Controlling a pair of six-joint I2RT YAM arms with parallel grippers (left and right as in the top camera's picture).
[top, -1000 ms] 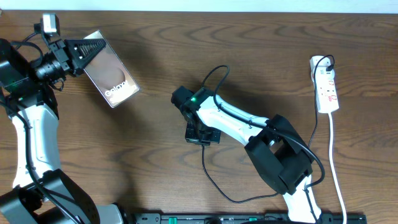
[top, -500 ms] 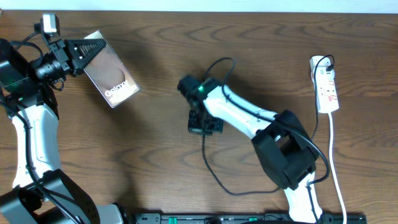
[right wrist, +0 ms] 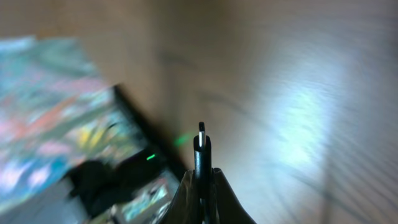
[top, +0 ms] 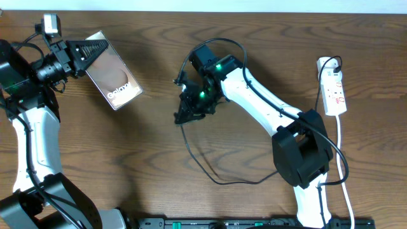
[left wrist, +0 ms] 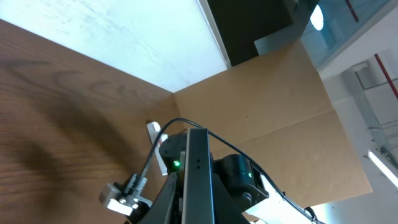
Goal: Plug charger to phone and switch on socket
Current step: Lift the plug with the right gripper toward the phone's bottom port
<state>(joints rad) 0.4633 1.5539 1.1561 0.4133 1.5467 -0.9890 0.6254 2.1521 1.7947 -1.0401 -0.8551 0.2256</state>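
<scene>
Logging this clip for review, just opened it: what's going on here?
The left gripper holds the phone tilted at the far left of the table. The right gripper is shut on the charger near its plug tip, which points toward the phone across a clear gap, so it is not plugged in yet. The socket lies at the right edge, away from both grippers.

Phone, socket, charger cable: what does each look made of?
The phone looks glossy and glass-like, with a pinkish-beige face that shows a pale sheen. The socket looks like smooth white moulded plastic with small red switches. The charger is a thin matte black cable, probably rubber or plastic sheathed, and it lies in a loose loop.
</scene>
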